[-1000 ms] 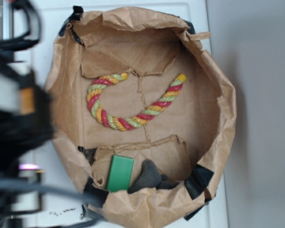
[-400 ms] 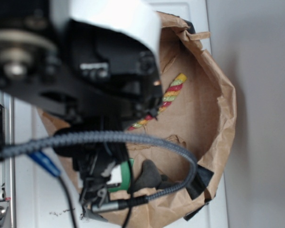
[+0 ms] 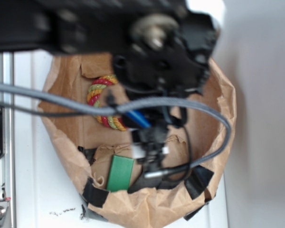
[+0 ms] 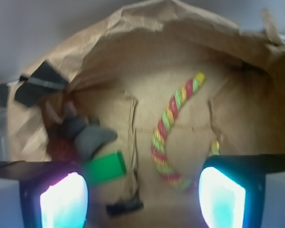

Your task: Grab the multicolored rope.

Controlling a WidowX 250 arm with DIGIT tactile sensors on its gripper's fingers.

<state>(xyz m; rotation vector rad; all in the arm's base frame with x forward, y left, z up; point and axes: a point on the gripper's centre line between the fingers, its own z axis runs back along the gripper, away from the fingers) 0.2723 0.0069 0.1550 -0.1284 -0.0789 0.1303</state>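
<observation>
Above the paper bag (image 4: 147, 28), the gripper (image 4: 142, 190) hangs spread wide, framing the multicolored rope (image 4: 168, 128) at twelve o'clock for a grab.

From outside, the blurred black arm (image 3: 161, 52) hides most of the rope (image 3: 100, 97), leaving only one curled end in sight. In the wrist view the tool (image 4: 142, 190) is cut off below, and the rope's lower bend is blurred.

Green block (image 3: 120, 173) beside dark grey object (image 4: 88, 135), paper-lined basket (image 3: 223, 102).
</observation>
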